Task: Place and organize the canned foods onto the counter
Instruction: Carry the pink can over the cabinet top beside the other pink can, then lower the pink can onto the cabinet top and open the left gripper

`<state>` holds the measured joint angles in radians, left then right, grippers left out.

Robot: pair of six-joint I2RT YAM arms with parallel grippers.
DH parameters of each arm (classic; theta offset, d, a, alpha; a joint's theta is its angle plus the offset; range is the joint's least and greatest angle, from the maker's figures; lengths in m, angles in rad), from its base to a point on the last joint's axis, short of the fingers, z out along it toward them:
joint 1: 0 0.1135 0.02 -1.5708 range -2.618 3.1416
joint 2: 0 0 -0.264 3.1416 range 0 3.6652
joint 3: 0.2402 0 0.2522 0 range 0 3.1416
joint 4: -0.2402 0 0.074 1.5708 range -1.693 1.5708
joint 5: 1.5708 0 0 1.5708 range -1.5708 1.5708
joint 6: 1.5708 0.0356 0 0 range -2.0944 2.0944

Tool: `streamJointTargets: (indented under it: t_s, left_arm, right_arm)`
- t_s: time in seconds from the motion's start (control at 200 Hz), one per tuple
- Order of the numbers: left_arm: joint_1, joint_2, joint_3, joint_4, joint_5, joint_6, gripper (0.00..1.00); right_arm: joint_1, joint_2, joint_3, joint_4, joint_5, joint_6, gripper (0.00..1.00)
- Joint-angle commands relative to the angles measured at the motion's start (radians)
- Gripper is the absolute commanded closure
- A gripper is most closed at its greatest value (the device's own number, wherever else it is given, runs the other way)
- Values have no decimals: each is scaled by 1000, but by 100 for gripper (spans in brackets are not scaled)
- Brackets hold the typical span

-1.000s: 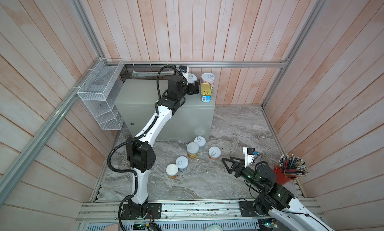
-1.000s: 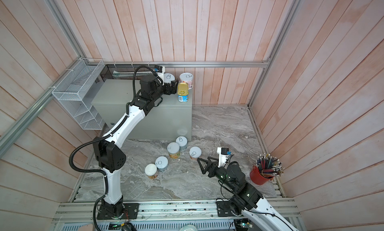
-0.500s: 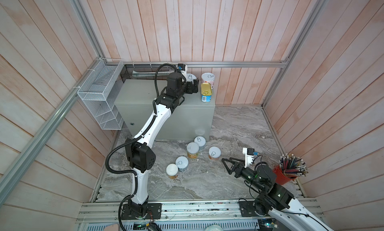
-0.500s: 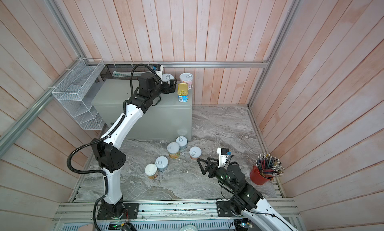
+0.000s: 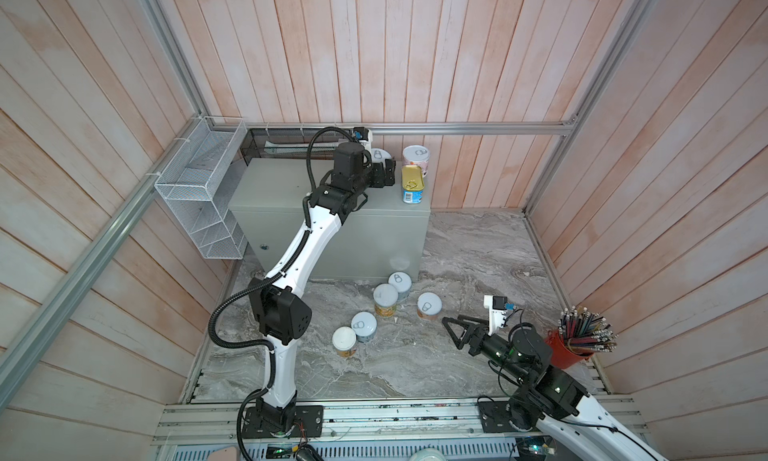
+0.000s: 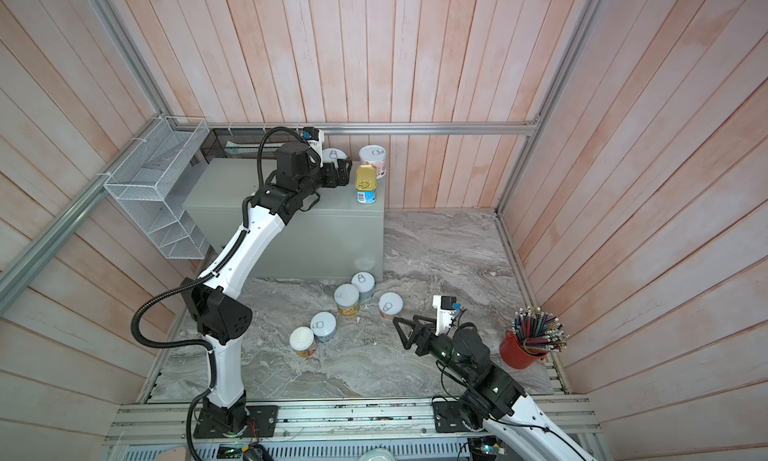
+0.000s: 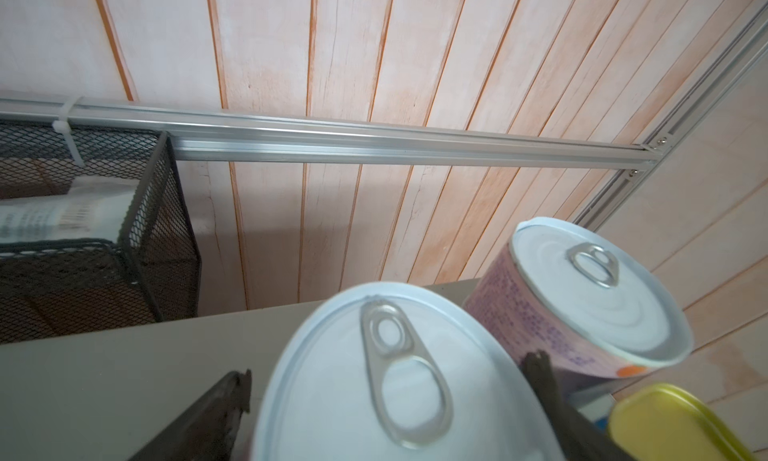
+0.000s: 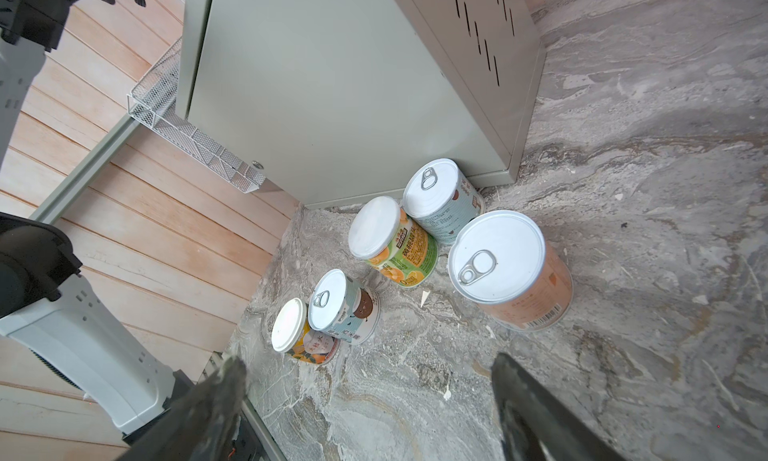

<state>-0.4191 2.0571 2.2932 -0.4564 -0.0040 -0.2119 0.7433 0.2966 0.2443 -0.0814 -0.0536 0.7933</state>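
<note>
Wire basket: the white wire basket (image 5: 199, 201) hangs on the left wall, just beside the grey box.
Surface: the grey box's flat top, the surface (image 5: 282, 189), stands against the back wall. Three of the canned foods sit at its right end, and the other five are down on the marble floor (image 5: 478, 251).
Left gripper: the left gripper (image 5: 383, 173) reaches over the right back part of the surface. Its fingers (image 7: 232, 396) stand wide apart on either side of the white-lidded can (image 7: 374, 380) (a clear gap shows at one finger in the left wrist view; whether the other touches, I cannot tell).
White-lidded can: upright on the surface, pull-tab up.
Pink can: the pink can (image 5: 415, 157) is upright at the back right corner, just beside the white-lidded can.
Tin: the gold-topped blue tin (image 5: 412, 184) sits in front of the pink can, at the right edge.
Floor cans: all five are upright before the box. The orange-label can (image 8: 291, 326) and a pale-blue can (image 8: 332, 301) are close together. The green-and-orange can (image 8: 378, 230) is just beside a second pale-blue can (image 8: 432, 189). The peach can (image 8: 498, 255) stands alone, rightmost.
Right gripper: the right gripper (image 8: 368, 365) is low over the marble floor, fingers spread with nothing between them, near the peach can but apart from it.
Red cup: the red cup of pencils (image 5: 569, 346) is at the far right.
</note>
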Motion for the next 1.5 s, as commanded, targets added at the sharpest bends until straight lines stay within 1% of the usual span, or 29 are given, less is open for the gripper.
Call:
streamJointTargets:
  t_s: [0.0,0.085,0.28,0.4,0.45,0.595,0.78,0.915,1.05,1.17,1.365,1.495]
  left_arm:
    - [5,-32,38,-9,-40,-1,0]
    - [12,-34,48,-24,-18,1,0]
    - [25,-38,63,-65,7,-42,0]
    - [61,-38,62,-83,97,-112,0]
    - [69,-38,62,-88,118,-126,0]
    - [82,-38,65,-105,131,-136,0]
    - [82,-43,60,-105,114,-118,0]
    - [82,-40,66,-94,164,-108,0]
    - [83,-51,64,-84,168,-121,0]
    - [79,-58,62,-76,124,-91,0]
    - [52,-46,45,-67,-35,65,0]
    - [46,-48,10,-32,-80,86,0]
  right_arm:
    - [1,16,-4,21,-18,-2,8]
    - [1,27,-2,23,-21,-2,8]
    - [1,32,-4,20,-29,2,8]
    - [1,30,-5,19,-35,6,8]
    - [1,30,-7,18,-36,5,8]
    - [1,30,-8,17,-37,5,8]
    - [1,33,-10,22,-37,5,8]
    - [1,41,-8,26,-39,4,8]
    - [1,48,-7,29,-41,4,8]
    - [1,49,-10,32,-40,3,8]
    - [0,56,-13,37,-40,2,8]
    - [2,71,-10,43,-44,-1,8]
